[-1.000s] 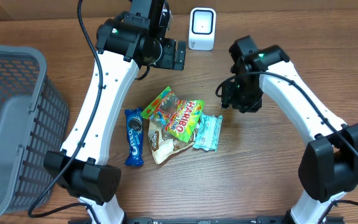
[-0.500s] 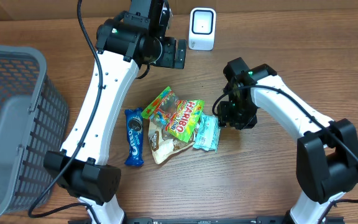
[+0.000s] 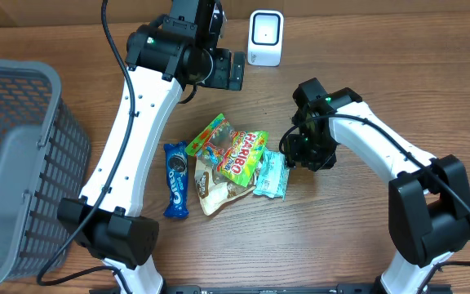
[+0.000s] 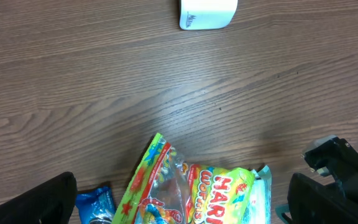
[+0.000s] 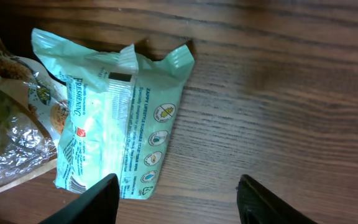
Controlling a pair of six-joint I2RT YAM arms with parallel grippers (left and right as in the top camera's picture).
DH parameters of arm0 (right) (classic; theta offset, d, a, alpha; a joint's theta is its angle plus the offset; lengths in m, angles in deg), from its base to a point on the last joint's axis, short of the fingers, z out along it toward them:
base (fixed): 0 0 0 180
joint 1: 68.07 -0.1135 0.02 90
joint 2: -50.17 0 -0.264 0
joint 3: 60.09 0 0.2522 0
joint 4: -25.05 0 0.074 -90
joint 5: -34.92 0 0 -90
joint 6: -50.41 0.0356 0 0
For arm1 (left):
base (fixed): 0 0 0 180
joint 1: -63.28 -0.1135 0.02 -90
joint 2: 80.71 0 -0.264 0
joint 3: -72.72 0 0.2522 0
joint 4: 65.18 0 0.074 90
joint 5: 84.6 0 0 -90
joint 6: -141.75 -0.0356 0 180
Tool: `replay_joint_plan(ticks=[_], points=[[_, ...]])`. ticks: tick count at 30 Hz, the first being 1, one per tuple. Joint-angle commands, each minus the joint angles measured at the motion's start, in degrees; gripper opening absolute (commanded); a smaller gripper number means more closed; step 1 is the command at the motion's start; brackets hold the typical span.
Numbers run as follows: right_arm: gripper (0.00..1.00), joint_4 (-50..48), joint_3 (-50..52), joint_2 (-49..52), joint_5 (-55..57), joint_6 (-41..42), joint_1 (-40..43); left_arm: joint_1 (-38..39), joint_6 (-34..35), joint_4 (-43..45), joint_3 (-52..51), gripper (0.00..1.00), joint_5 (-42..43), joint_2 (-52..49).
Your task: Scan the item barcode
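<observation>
A: Overhead: the right gripper (image 3: 299, 153) hovers at the mint wet-wipes packet (image 3: 271, 173), beside the Haribo bag (image 3: 240, 155); the scanner (image 3: 265, 37) is well apart.
B: Left wrist: the left gripper (image 4: 182, 196) is wide open, empty.
A: Right wrist: jaws partly apart, nothing held, one finger (image 5: 99, 198) over the packet's edge. Closing there, I reckon, could pinch only the crinkly flap and slip

Wooden table (image 3: 341, 237) with snack packets (image 3: 239, 155), white scanner (image 3: 265, 37), grey basket (image 3: 23, 147)
</observation>
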Motion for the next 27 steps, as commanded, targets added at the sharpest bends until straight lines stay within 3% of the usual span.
replay_joint_plan(ticks=[1, 27], points=[[0.63, -0.59, 0.37, -1.53, -0.52, -0.72, 0.22, 0.37, 0.37, 0.22, 0.15, 1.0, 0.22, -0.28], [0.69, -2.51, 0.76, -1.2, -9.46, -3.1, 3.72, 0.37, 0.35, 0.96, 0.15, 1.0, 0.0, -0.28]])
